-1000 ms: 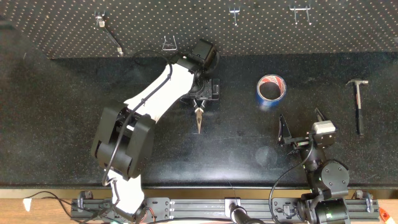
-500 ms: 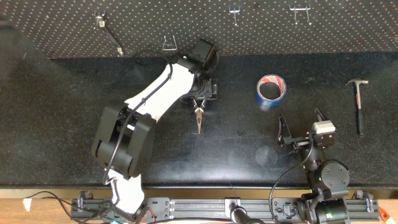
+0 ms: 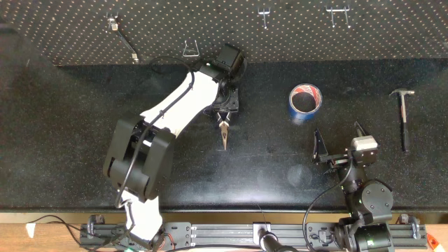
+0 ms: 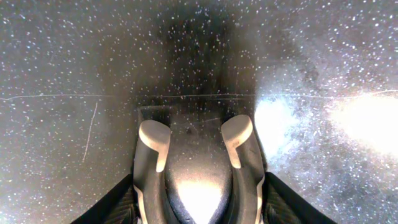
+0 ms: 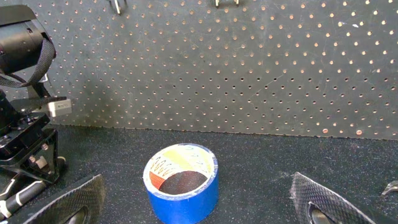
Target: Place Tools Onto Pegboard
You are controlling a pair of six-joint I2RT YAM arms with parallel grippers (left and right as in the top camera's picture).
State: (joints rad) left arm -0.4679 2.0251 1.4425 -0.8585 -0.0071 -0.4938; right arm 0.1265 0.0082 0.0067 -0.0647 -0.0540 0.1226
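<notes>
Left gripper (image 3: pixel 225 114) is down at centre frame, jaws clamped across both handles of the pliers (image 3: pixel 224 134) — nose pointing down the picture, lying on the black table (image 3: pixel 84 105). Squeezing the handles together, I'd judge, stops the tool flopping open on the lift. Right gripper (image 3: pixel 339 138) sits lower right, jaws spread wide, holding nothing — parked clear. The count: one pliers, one blue tape roll (image 3: pixel 305 103), one hammer (image 3: pixel 403 119) far right, four hooks on the pegboard (image 3: pixel 294 35).

The left gripper (image 3: pixel 224 114) hides the pliers' (image 3: pixel 224 136) handles from above; past the tape roll (image 5: pixel 181 182), the hammer (image 5: pixel 391 186) is in full view.
</notes>
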